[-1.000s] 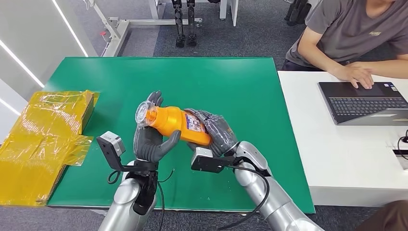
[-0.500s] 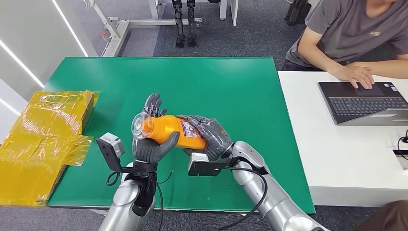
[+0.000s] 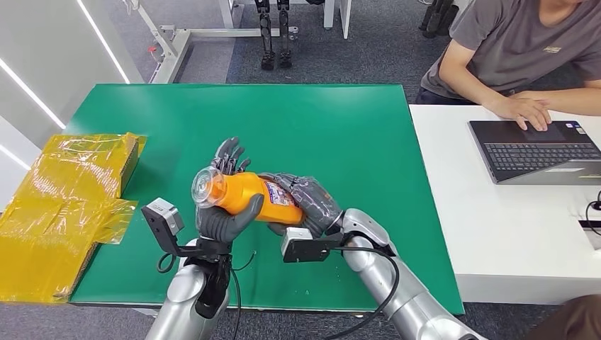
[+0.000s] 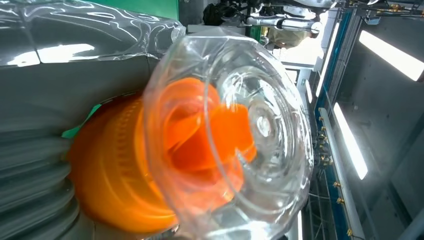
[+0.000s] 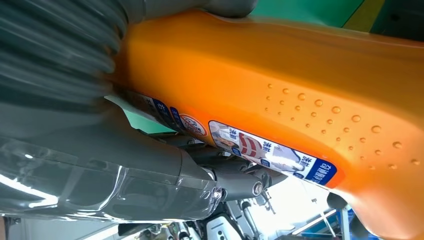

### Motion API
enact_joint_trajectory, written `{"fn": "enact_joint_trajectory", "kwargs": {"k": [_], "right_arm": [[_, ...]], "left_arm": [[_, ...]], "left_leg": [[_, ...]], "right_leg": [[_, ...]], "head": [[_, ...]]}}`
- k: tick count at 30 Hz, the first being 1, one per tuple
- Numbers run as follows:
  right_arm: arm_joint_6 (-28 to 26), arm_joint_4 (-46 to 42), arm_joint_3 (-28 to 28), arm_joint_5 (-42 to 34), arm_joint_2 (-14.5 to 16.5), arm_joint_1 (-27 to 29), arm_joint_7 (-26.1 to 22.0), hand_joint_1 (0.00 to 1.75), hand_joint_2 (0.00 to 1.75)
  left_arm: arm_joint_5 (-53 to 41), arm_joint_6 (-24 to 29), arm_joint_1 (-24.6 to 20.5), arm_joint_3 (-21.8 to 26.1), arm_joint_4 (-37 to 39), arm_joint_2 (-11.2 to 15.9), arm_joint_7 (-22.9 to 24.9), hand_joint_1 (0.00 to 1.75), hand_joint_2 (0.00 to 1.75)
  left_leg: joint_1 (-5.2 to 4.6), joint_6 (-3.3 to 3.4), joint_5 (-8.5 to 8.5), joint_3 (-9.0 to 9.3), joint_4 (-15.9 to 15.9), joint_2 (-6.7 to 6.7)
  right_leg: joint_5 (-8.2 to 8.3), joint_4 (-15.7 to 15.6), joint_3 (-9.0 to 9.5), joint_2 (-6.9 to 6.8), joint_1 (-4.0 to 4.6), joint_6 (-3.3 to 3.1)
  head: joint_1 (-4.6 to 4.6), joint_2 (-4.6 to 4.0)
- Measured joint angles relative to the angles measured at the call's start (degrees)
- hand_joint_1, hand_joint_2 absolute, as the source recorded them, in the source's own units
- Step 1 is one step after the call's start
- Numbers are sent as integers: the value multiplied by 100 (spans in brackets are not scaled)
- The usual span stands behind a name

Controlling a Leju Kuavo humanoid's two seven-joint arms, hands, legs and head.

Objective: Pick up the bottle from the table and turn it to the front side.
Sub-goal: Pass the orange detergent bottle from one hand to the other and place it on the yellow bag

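Note:
An orange bottle (image 3: pixel 251 195) with a clear cap (image 3: pixel 204 188) lies on its side in the air above the green table (image 3: pixel 319 120), cap toward my left. My left hand (image 3: pixel 220 216) holds its neck, thumb across the front and fingers stretched up behind the cap. My right hand (image 3: pixel 312 202) grips the bottle's base end. The left wrist view looks at the clear cap (image 4: pixel 235 130) end-on, with the orange neck (image 4: pixel 115 170) against my left hand (image 4: pixel 35 165). The right wrist view has the bottle's label side (image 5: pixel 300 75) against my right hand (image 5: pixel 60 125).
A yellow film-wrapped box (image 3: pixel 71 191) lies at the table's left edge. To the right stands a white table (image 3: pixel 510 234) with a laptop (image 3: pixel 531 149), and a seated person rests their hands at it. Metal frame legs stand on the floor beyond the green table.
The bottle and my right hand have moved a little down and to the left, deeper into my left hand. My left fingers are still stretched up behind the cap.

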Motion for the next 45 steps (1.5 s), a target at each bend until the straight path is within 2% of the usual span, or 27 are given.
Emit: {"fn": "enact_joint_trajectory", "kwargs": {"k": [18,19,22,23,34,45], "right_arm": [[7,116,50,174,0,-53,21,173,175],[1,127,54,187,0,-58,26,162,175],[-60,146,59,228,0,-67,57,33,175],[-110,148,61,235,2,-66,76,0,175],[-574,77,65,12,129,45,276,0,175],[-977,-699,-24,-376,191,393,426,0,175]], "left_arm": [[-42,-98,0,21,0,3,-66,175,175],[-42,-103,2,23,0,3,-66,175,175],[-48,-122,8,40,0,4,-68,175,175],[-51,-127,8,52,0,3,-71,175,175],[-54,-116,10,135,-1,1,-97,175,175],[30,55,24,354,-77,8,-193,175,175]], "left_leg": [[0,0,0,0,0,0],[0,0,0,0,0,0],[0,0,0,0,0,0],[0,0,0,0,0,0],[0,0,0,0,0,0],[1,0,0,0,0,0]], "right_leg": [[0,0,0,0,0,0],[0,0,0,0,0,0],[0,0,0,0,0,0],[0,0,0,0,0,0],[0,0,-1,0,0,0],[0,0,-2,0,0,0]], "head": [[-1,0],[-1,0],[1,0],[0,0],[0,0],[-1,0]]}}
